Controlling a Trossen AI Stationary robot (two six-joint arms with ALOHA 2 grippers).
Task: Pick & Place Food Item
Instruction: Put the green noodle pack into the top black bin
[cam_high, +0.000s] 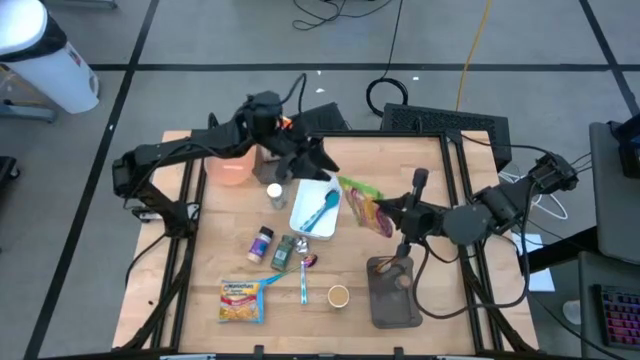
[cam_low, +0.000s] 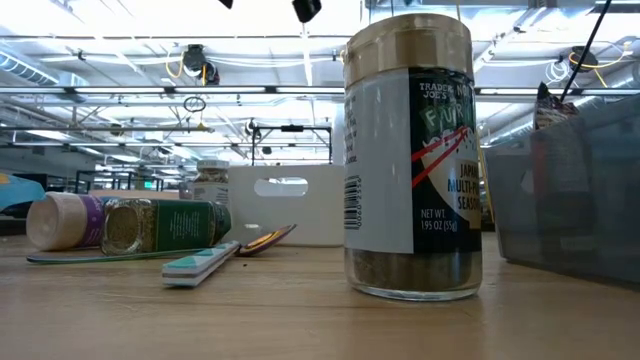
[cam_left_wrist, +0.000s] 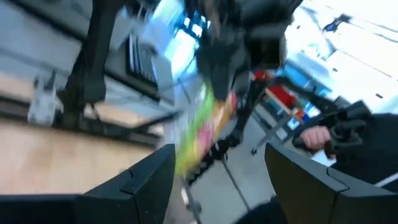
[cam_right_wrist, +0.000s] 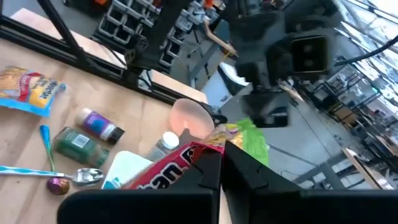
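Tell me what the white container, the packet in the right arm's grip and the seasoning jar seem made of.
White container: likely matte plastic, opaque, uniform. Snack packet, held by the right end effector: probably glossy printed film, crinkled. Seasoning jar: clear glass or plastic, contents visible, paper-like label, tan cap.

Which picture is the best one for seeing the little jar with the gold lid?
The low view: the seasoning jar stands upright, filling the picture, its label readable. The high view shows only its round gold lid from above, near the front of the table. Neither wrist view shows this jar.
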